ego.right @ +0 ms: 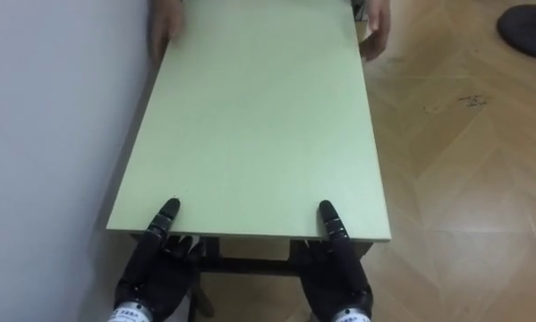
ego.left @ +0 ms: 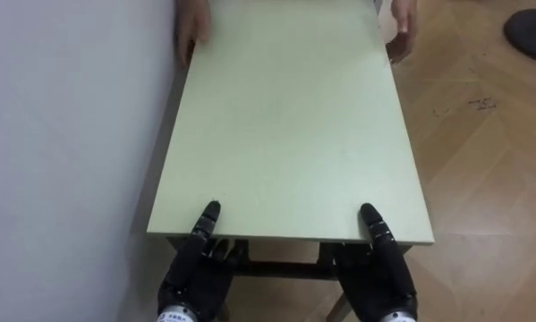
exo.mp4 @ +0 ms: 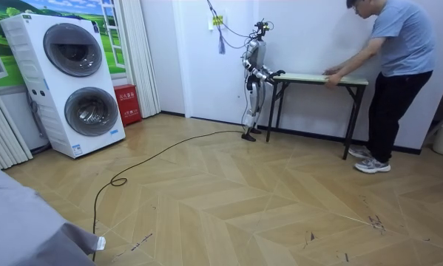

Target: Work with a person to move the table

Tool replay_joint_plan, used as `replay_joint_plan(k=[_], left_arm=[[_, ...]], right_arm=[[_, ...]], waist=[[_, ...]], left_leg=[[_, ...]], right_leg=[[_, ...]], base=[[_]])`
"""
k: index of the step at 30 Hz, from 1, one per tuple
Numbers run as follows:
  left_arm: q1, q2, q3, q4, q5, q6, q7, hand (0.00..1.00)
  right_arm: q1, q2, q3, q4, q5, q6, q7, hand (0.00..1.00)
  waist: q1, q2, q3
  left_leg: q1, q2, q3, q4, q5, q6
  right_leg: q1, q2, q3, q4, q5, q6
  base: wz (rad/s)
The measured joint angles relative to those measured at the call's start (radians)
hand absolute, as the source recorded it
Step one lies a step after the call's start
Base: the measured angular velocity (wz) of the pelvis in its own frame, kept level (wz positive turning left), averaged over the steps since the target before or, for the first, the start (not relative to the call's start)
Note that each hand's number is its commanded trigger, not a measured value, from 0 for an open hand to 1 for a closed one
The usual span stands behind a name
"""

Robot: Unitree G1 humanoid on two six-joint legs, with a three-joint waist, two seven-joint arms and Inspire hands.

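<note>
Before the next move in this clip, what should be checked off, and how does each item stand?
1. Left hand on the near edge of the table: ok, thumb on top, fingers curled beneath.
2. Right hand on the same edge: ok, same hold.
3. Person holding the far end: ok, a hand on each long side.
4. Table lifted off the floor: cannot tell from the room view.
5. Gap to the wall on the robot's left: cannot tell; the long edge runs right along it.
6. Floor to the robot's right: not ok, a dark round object lies beyond the far corner and may be in the way.
</note>
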Motion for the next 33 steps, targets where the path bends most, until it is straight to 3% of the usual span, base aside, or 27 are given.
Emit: replay_joint_plan(k=[1, 2, 3, 4, 5, 9, 14, 19, 28, 33], left_arm=[[0.001, 0.0, 0.0, 0.0, 0.0, 0.0, 0.0, 0.92], [0.001, -0.001, 0.0, 0.0, 0.0, 0.0, 0.001, 0.62], [0.001, -0.001, -0.001, 0.001, 0.0, 0.0, 0.001, 0.15], [0.001, 0.0, 0.0, 0.004, 0.0, 0.0, 0.001, 0.0], [0.002, 0.001, 0.0, 0.006, 0.0, 0.0, 0.001, 0.0], [0.005, 0.004, -0.013, 0.024, 0.048, -0.005, 0.001, 0.0], [0.004, 0.04, -0.033, 0.055, 0.201, -0.003, -0.003, 0.0], [-0.012, 0.041, -0.062, 0.051, 0.214, -0.003, -0.025, 0.0], [-0.015, 0.041, -0.08, 0.051, 0.213, -0.001, -0.036, 0.0], [-0.015, 0.039, -0.08, 0.051, 0.213, 0.001, -0.037, 0.0]], right_arm=[[0.0, 0.0, 0.0, 0.0, 0.0, -0.001, 0.0, 1.0], [0.0, 0.0, 0.001, 0.0, 0.0, -0.002, 0.0, 1.0], [0.0, 0.0, 0.002, 0.0, 0.0, -0.003, 0.0, 0.8], [0.0, 0.0, 0.006, 0.0, 0.0, -0.004, 0.0, 0.57], [0.0, 0.001, 0.007, 0.001, 0.0, -0.004, 0.0, 0.0], [0.007, -0.003, 0.015, 0.012, -0.003, -0.003, 0.001, 0.0], [0.014, -0.037, 0.057, 0.043, -0.038, 0.003, 0.013, 0.0], [0.012, -0.065, 0.068, 0.045, -0.053, 0.013, 0.016, 0.0], [0.012, -0.066, 0.067, 0.059, -0.081, 0.021, 0.027, 0.0], [0.002, -0.057, 0.089, 0.069, -0.122, 0.055, 0.093, 0.0]], waist=[[0.001, 0.001, -0.0006], [0.001, 0.003, -0.0015], [0.001, 0.005, -0.0022], [0.002, 0.007, -0.0039], [0.002, 0.009, -0.0046], [0.003, 0.016, -0.0058], [0.002, 0.03, -0.0086], [0.011, 0.03, -0.0091], [0.025, 0.009, -0.0097], [0.025, -0.002, -0.0135]], left_leg=[[0.0, 0.0, 0.0, -0.001, 0.0, 0.0], [0.0, 0.0, 0.0, -0.002, 0.0, 0.0], [0.001, 0.0, 0.0, -0.003, 0.0, 0.0], [0.001, 0.0, 0.0, -0.003, 0.0, 0.0], [0.003, 0.0, 0.0, -0.003, 0.0, 0.0], [0.015, 0.0, 0.001, -0.009, 0.0, 0.0], [0.021, 0.001, 0.003, -0.017, 0.0, 0.0], [0.04, 0.001, 0.005, -0.029, 0.0, 0.0], [0.055, 0.003, 0.011, -0.029, 0.0, 0.0], [0.058, 0.007, 0.012, -0.033, 0.0, -0.001]], right_leg=[[0.0, 0.0, 0.0, 0.0, 0.0, 0.0], [0.0, 0.0, 0.0, -0.001, 0.0, 0.0], [0.0, 0.0, 0.0, -0.001, 0.0, 0.0], [0.0, 0.0, 0.0, -0.002, 0.0, 0.0], [0.0, 0.0, 0.001, -0.002, 0.0, 0.0], [0.013, 0.001, 0.0, -0.009, 0.0, 0.0], [0.018, 0.001, 0.002, -0.006, 0.0, 0.0], [0.032, 0.002, 0.001, -0.011, 0.0, 0.0], [0.047, 0.004, 0.002, -0.02, 0.0, 0.0], [0.054, 0.009, 0.003, -0.03, 0.007, 0.001]], base=[[0.0], [0.0], [0.0], [0.0], [0.0], [0.0], [-0.02], [-0.01], [0.0], [0.0]])
